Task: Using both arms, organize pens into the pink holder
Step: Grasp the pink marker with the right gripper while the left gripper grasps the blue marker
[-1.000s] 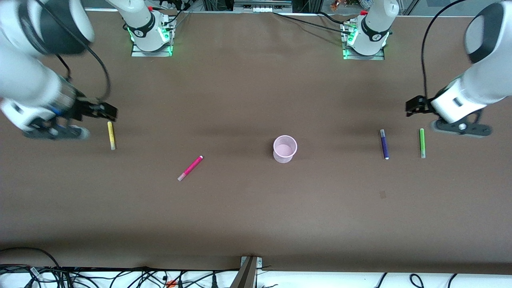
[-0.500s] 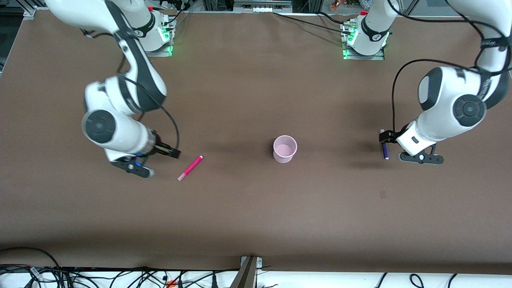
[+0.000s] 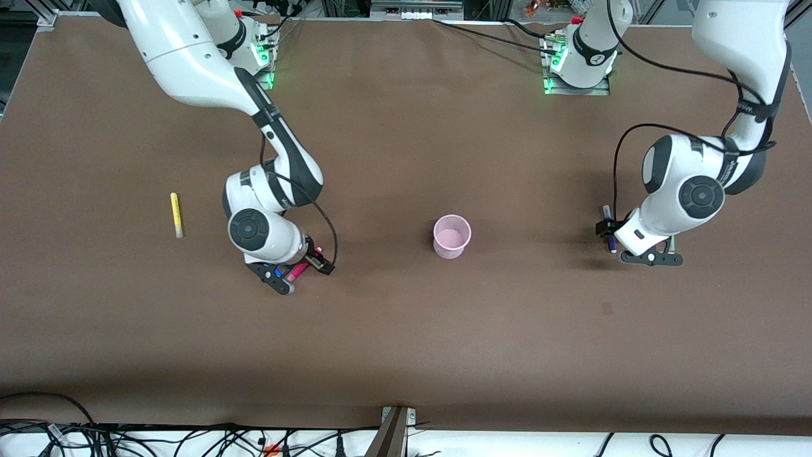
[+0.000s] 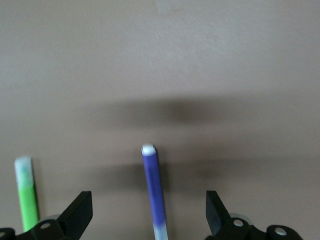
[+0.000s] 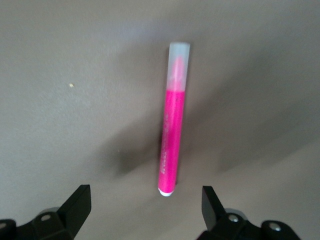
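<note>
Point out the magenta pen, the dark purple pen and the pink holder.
magenta pen (image 5: 171,135), right wrist view, middle of its barrel.
dark purple pen (image 4: 154,192), left wrist view, middle of its barrel.
pink holder (image 3: 451,249), front view, its outer wall.

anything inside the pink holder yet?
Nothing shows inside the pink holder; its pale bottom is visible from the front view. The magenta pen lies on the table under the open right gripper, the purple pen under the open left gripper.
</note>
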`<act>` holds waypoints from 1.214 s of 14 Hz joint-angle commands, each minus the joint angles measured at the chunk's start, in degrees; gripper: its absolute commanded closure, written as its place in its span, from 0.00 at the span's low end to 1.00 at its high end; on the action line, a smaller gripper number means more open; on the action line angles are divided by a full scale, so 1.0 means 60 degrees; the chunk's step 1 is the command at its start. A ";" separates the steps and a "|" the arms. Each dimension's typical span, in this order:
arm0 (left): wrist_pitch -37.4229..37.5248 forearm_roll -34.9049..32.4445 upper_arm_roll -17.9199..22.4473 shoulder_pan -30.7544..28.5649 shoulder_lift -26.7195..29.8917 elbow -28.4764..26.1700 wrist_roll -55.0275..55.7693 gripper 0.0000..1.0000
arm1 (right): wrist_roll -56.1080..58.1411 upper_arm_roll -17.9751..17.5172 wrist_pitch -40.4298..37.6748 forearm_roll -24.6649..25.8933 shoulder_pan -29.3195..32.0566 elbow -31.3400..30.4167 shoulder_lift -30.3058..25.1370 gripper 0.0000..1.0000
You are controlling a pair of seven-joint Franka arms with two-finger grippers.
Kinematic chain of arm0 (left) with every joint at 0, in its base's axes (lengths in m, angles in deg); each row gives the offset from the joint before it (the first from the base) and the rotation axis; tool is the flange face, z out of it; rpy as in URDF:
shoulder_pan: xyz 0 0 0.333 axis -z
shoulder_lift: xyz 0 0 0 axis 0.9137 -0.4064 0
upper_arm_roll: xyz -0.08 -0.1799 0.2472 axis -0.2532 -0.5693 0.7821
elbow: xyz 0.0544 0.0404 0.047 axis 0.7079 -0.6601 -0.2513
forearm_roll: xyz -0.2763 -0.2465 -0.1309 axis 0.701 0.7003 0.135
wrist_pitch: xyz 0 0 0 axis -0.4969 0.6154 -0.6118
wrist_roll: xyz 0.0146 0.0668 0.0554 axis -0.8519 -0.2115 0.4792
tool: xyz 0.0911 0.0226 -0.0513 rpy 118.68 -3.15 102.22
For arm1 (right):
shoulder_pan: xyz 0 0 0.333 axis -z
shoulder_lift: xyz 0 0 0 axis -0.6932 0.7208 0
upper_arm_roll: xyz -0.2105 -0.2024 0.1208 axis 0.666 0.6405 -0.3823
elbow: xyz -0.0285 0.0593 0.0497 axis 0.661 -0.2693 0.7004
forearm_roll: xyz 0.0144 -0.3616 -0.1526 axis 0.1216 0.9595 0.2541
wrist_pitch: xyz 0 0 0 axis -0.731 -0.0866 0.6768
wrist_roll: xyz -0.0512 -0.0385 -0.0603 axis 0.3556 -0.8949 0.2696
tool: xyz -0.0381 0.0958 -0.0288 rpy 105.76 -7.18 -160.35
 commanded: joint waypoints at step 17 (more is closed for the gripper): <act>-0.0823 0.0175 -0.0398 -0.0459 -0.0988 0.0180 0.0027 0.89 | -0.1867 -0.0993 -0.0718 -0.2002 -0.0107 0.0818 -0.0173 1.00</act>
